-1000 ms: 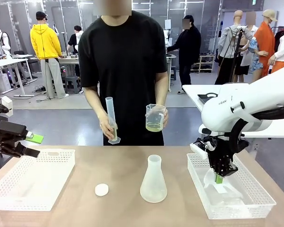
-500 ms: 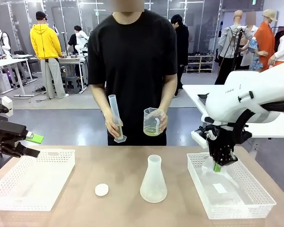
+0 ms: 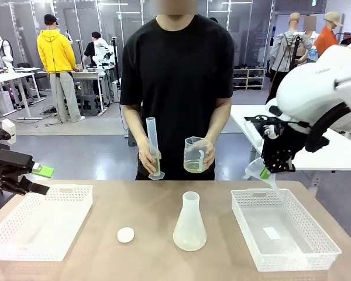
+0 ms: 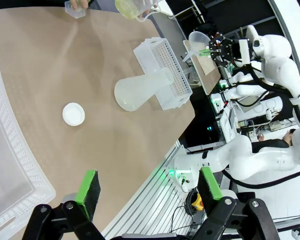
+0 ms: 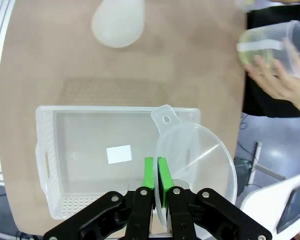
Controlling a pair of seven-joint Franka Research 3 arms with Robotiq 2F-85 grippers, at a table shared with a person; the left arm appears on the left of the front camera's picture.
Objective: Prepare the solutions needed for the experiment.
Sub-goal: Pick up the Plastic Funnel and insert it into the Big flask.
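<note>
Funnel in right jaws, above basket rim — flask apart.

A frosted conical flask stands upright at lower centre of the tan table. A small white round cap lies to its left, apart from it. One white perforated basket sits at lower left. A second basket sits at lower right, with a white slip on its floor. A clear funnel is in the air above the second basket's far edge. At upper centre stands a person in a black T-shirt, with a graduated cylinder and a beaker at waist height. At upper left stands someone in a yellow hoodie.
</note>
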